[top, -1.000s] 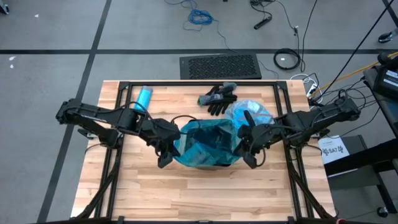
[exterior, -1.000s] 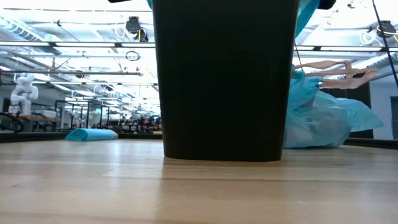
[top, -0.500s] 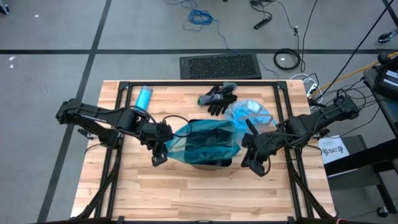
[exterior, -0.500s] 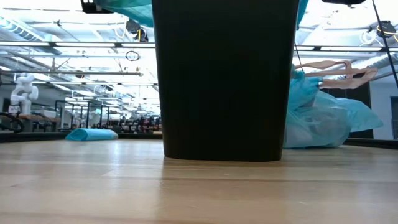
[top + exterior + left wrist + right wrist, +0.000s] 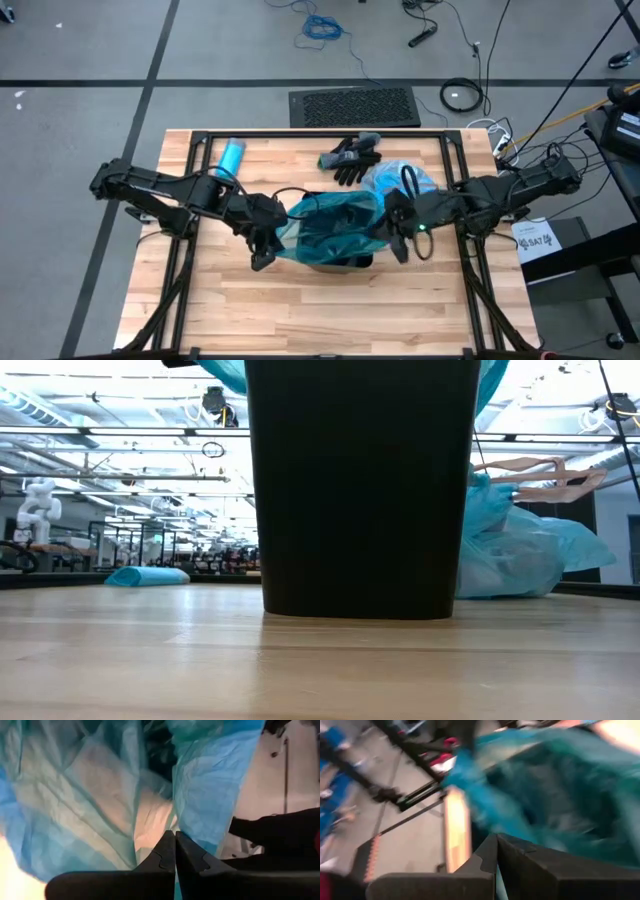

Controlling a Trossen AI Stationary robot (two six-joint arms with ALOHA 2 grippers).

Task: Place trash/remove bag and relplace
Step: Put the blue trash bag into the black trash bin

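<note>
Teal bag point(image 5: 330, 230) film drapes over the black bin point(image 5: 362, 488) at mid-table as I stretch it to line the rim. My left gripper point(image 5: 262, 244) and right gripper point(image 5: 396, 238) pinch opposite edges, fingers closed on the film; a tied-up trash bag sits to the right of the bin.

You can make out only one piece of lettering: a white tag point(image 5: 536, 240) hanging just off the counter's point(image 5: 300, 300) right edge, whose dark print seems to read "SAT"; nothing else is legible.
</note>
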